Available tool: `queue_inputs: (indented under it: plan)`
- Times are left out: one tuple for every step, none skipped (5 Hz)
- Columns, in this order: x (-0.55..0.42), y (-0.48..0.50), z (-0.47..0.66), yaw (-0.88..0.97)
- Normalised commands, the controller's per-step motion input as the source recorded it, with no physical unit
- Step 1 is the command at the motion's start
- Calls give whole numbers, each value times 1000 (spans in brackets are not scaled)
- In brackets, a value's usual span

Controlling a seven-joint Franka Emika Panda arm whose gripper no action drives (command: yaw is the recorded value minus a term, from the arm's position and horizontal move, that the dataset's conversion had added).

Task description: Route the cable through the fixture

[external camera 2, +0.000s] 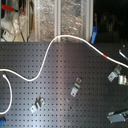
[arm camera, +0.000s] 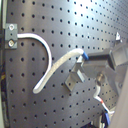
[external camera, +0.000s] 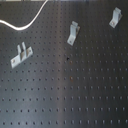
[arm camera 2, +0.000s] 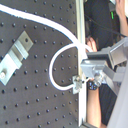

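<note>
The cable is a white cord. In the second exterior view it curves from that view's left edge, up over the black perforated board, and off to its right past a red mark. A stretch shows in the first exterior view. The fixture is the small grey clip at the far right of the board, also seen in the second exterior view. In both wrist views my gripper looks shut on the cable, just above a small grey clip. The gripper is not clear in either exterior view.
A wider clip with two prongs and a longer slanted strip clip stand on the board. A grey clip shows in the second wrist view. Clutter and a metal frame lie beyond the board's far edge.
</note>
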Motion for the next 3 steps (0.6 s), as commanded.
queue_inputs:
  plan:
    - [15,14,1,0]
    - [-40,-37,-2,0]
    - [-133,139,177,357]
